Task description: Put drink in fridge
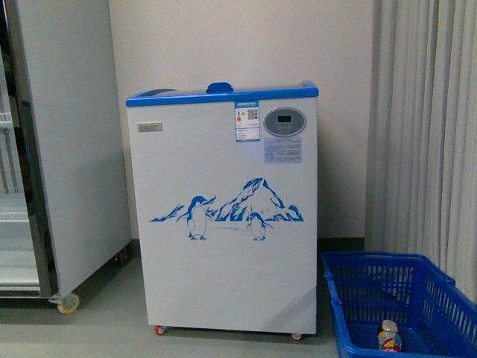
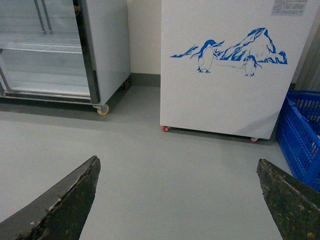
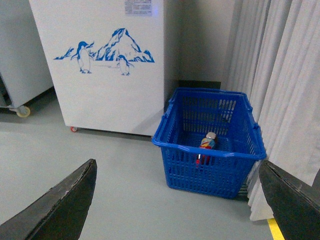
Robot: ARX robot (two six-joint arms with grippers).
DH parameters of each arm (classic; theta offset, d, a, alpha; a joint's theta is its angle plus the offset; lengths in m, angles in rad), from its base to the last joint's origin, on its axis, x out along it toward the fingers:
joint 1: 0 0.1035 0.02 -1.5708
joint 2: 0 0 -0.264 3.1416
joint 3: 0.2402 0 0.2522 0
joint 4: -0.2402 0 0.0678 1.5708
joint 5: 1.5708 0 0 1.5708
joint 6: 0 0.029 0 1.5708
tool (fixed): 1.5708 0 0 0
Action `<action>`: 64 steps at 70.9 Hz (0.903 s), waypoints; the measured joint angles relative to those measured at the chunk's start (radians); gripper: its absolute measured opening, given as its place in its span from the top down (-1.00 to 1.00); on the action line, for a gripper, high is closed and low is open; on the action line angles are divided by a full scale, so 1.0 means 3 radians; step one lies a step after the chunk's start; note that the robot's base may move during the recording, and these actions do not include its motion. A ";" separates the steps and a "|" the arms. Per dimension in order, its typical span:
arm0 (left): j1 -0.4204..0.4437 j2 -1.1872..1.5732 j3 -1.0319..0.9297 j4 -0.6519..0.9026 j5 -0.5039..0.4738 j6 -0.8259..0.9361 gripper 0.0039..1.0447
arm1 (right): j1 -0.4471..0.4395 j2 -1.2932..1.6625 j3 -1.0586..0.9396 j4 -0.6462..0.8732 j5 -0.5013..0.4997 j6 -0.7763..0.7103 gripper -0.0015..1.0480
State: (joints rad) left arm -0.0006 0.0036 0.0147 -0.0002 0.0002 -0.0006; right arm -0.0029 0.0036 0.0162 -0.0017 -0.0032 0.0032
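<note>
Drink point(image 3: 206, 145): small bottle, yellow-blue-red label.
Place: lying on its side inside the blue basket point(image 3: 172, 142) on the floor point(image 1: 97, 328), just right of the white, blue-rimmed fridge point(image 1: 223, 224).
Left claw point(image 2: 177, 165): spread wide, holding nothing.
Right claw point(image 3: 177, 162): spread wide, empty, apart from the basket.

no legible text anywhere, fridge point(image 1: 223, 261) front carries blue-white sticker point(image 1: 247, 121) with QR code, print too small, grey nameplate point(image 1: 149, 127) top left unreadable, white notice point(image 1: 282, 151) under oval display point(image 1: 284, 121) fine print only, drink point(image 1: 389, 339) label blurred
</note>
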 joint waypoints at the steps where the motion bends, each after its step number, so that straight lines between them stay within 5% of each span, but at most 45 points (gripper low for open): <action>1: 0.0000 0.0000 0.0000 0.0000 0.0000 0.0000 -0.85 | 0.0000 0.0000 0.0000 0.0000 0.0000 0.0000 -0.85; 64: 0.0000 0.0000 0.0000 0.0000 0.0000 0.0000 -0.85 | 0.0000 0.0000 0.0000 0.0000 0.0001 0.0000 -0.85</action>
State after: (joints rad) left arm -0.0006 0.0036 0.0147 -0.0002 0.0002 -0.0006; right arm -0.0029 0.0036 0.0162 -0.0017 -0.0029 0.0032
